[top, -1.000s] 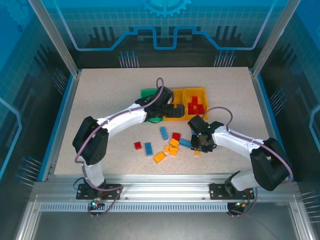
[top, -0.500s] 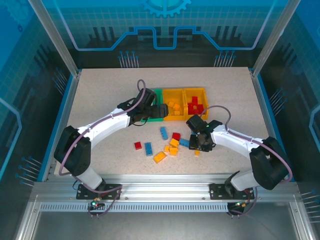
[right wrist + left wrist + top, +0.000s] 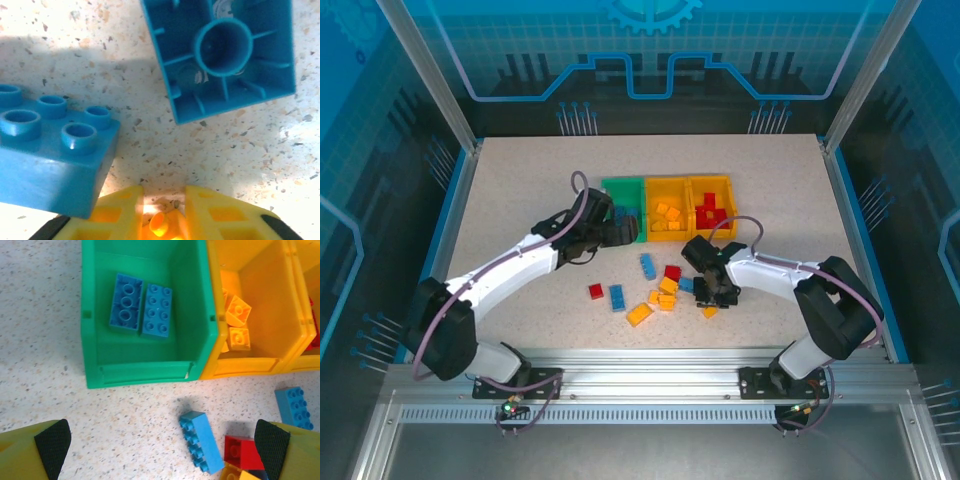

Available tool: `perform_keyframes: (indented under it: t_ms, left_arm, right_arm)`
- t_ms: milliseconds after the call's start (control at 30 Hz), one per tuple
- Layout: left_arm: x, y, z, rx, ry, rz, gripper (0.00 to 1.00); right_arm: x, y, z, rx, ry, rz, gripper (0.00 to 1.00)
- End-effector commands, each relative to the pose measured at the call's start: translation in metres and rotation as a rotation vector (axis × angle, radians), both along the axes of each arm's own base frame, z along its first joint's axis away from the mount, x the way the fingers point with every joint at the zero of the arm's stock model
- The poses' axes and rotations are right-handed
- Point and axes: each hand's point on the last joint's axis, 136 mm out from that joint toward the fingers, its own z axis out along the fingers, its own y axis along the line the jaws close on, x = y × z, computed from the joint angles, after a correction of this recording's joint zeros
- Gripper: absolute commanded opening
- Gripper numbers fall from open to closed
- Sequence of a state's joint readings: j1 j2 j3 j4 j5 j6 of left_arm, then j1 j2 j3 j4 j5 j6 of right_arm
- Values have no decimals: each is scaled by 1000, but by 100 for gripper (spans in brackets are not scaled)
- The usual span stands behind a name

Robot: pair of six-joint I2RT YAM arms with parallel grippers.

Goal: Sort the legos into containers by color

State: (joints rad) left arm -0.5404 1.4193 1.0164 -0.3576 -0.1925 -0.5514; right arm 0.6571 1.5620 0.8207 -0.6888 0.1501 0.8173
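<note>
Two blue studded plastic bricks (image 3: 156,310) sit in the green plastic bin (image 3: 145,372), left gripper (image 3: 162,440) spread wide before it; right gripper (image 3: 163,230) straddles a yellow plastic brick (image 3: 117,220) (clamped or not, can't tell).

Right yellow bin (image 3: 311,270) cut off; its red bricks (image 3: 317,332) barely visible.

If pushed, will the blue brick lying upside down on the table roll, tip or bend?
The overturned blue plastic brick is probably stiff: ribs brace its hollow walls. Being hollow, it is likely light. Resting flat on the speckled table, it should slide rather than roll or tip.
</note>
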Motion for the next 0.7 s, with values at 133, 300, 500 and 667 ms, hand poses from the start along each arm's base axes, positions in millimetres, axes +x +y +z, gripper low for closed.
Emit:
perform_keyframes:
  t_ms: [133,300,500,667]
  left_arm:
    - [-14,27,-9,40,18,62,99]
    - [-19,32,-12,51,26,64,99]
    - [-24,34,-17,49,40,66,99]
    - [-26,36,-17,48,28,68,99]
  right_arm:
    - [-12,-10,-1,-90,47,31,34]
    - [-16,-16,12,-79,16,10,64]
    - [-26,-11,16,-9,25,-34,72]
    - [-40,-11,10,29,58,-151,73]
